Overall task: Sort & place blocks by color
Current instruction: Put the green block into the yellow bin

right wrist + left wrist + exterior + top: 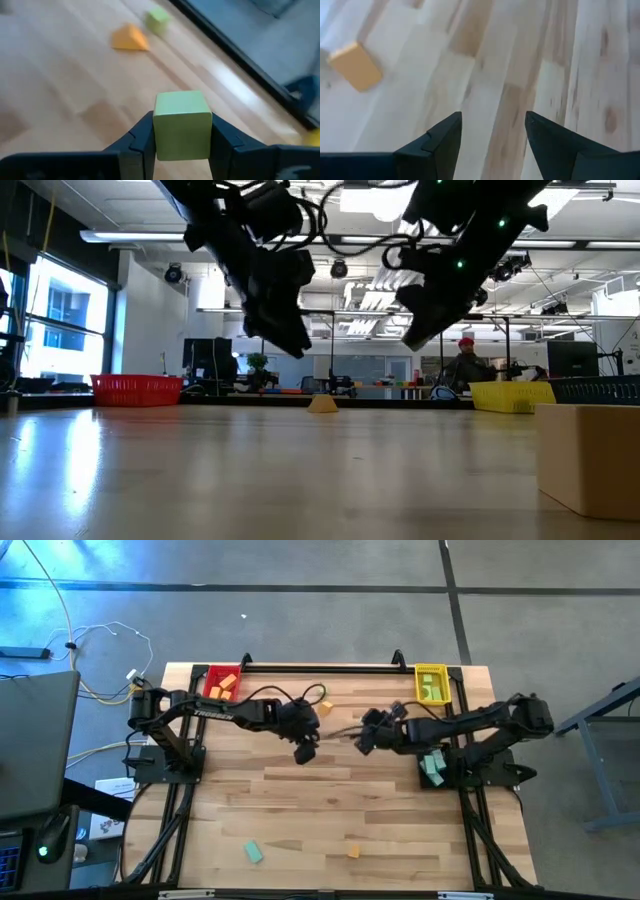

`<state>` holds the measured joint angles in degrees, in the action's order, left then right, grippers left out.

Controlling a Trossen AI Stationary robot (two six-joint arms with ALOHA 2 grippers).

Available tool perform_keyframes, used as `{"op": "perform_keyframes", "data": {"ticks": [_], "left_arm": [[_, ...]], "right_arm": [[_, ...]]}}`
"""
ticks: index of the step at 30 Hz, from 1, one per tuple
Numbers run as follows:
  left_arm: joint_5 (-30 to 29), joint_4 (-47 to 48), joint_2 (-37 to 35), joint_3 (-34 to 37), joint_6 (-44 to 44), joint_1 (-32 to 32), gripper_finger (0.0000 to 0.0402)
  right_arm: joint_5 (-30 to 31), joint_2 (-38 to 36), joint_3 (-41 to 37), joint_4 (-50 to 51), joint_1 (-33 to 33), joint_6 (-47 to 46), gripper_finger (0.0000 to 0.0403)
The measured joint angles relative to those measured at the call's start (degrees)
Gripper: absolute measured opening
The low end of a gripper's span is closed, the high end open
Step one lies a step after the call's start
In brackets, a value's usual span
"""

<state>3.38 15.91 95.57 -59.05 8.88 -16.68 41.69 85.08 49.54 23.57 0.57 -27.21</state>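
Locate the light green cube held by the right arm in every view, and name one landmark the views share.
High view: hidden in the right gripper, mid-table.
Low view: not discernible.
Left wrist view: not in it.
Right wrist view: light green cube clamped between the jaws, bottom centre.
Shared landmark: orange wedge block, also.

High view overhead, straight down; low view table-level; wrist views close above table (330, 800).

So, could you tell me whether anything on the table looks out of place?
Mostly unsorted strays: a teal block and an orange block lie loose near the table's front edge, far from the red tray and yellow tray.
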Motion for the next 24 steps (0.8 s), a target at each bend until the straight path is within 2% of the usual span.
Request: {"op": "perform_keyframes", "data": {"ticks": [11,17,24], "left_arm": [[-0.20,5.81,0.00,0.00,-1.22,7.12,0.0203],[-0.27,12.35,0.00,0.02,-0.75,13.17,0.0203],[-2.80,13.47,0.00,0.02,1.42,19.68,0.0203]], "right_arm": [[-0.02,0.00,0.00,4.72,13.45,-0.79,0.0106],[-0.06,0.00,0.00,6.28,19.44,2.98,0.0106],[0.05,-0.50,0.00,7.42,26.07,8.20,0.0106]]}}
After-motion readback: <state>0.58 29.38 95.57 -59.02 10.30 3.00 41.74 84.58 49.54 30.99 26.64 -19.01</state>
